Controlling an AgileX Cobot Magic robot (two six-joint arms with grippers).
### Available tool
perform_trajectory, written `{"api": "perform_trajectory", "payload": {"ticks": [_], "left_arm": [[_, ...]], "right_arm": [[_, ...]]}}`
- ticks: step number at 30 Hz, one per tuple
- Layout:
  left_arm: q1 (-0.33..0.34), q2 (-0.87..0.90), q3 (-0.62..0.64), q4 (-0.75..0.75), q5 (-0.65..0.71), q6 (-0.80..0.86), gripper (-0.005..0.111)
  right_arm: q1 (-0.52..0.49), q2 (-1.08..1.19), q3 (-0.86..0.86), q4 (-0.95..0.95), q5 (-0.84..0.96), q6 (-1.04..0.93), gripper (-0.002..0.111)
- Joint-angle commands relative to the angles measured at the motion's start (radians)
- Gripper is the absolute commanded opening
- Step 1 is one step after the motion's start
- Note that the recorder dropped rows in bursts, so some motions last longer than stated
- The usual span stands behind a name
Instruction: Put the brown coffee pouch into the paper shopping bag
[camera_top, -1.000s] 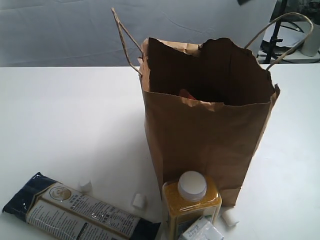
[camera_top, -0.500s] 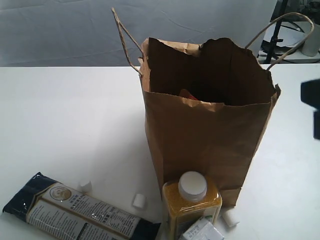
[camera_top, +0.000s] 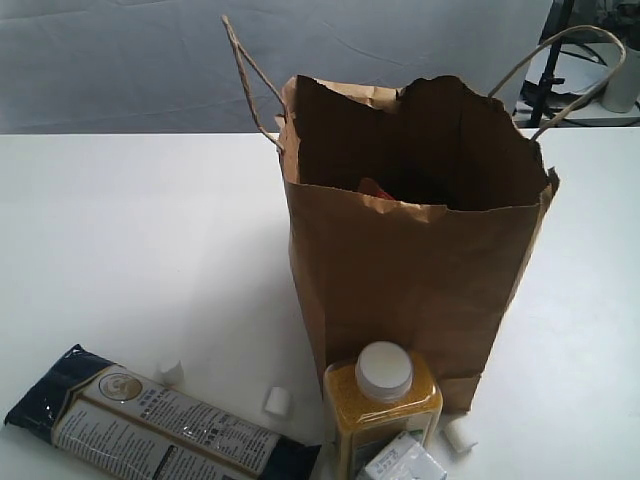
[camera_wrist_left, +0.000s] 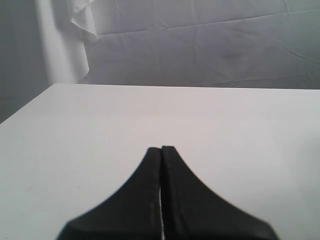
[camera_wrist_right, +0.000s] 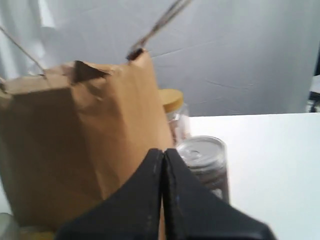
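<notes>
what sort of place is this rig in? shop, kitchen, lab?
Probably a lab or staged recording setup: plain white table, wrinkled grey cloth backdrop, a yellow bottle and packet beside the paper shopping bag.

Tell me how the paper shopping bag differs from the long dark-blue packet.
The paper shopping bag stands upright; the dark-blue-and-cream packet lies flat. The bag is plain brown kraft with cord handles; the packet carries a printed cream label. The bag is far larger than the packet. Both rest on the white table.
</notes>
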Motion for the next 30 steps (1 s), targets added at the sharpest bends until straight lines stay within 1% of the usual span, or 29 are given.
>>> {"api": "perform_trajectory", "payload": {"ticks": [1,4,6,8,14,18,30], "left_arm": [[0.004,-0.003,0.004,0.005,-0.004,-0.003,0.0],[0.004,-0.003,0.004,0.005,-0.004,-0.003,0.0],[0.004,-0.003,0.004,0.005,-0.006,-0.003,0.0],[0.004,-0.003,0.004,0.005,-0.002,-0.003,0.0],[0.004,-0.003,0.004,0.005,-0.002,-0.003,0.0],[0.004,-0.003,0.004,0.005,-0.002,-0.003,0.0],[0.004,-0.003,0.004,0.005,-0.002,-0.003,0.0]], "right_arm": [[-0.139,-0.149,0.04,0.081,0.043,-0.158,0.0],[-0.202,-0.161,0.04,0.035,0.059,-0.165,0.0],[-0.213,-0.161,0.04,0.031,0.061,-0.188,0.0],[-0.212,-0.161,0.04,0.023,0.063,-0.218,0.0],[-0.212,-0.161,0.04,-0.027,0.068,-0.188,0.0],[-0.212,-0.161,0.04,0.075,0.074,-0.209,0.0],[-0.212,-0.161,0.04,0.075,0.065,-0.207,0.0]]}}
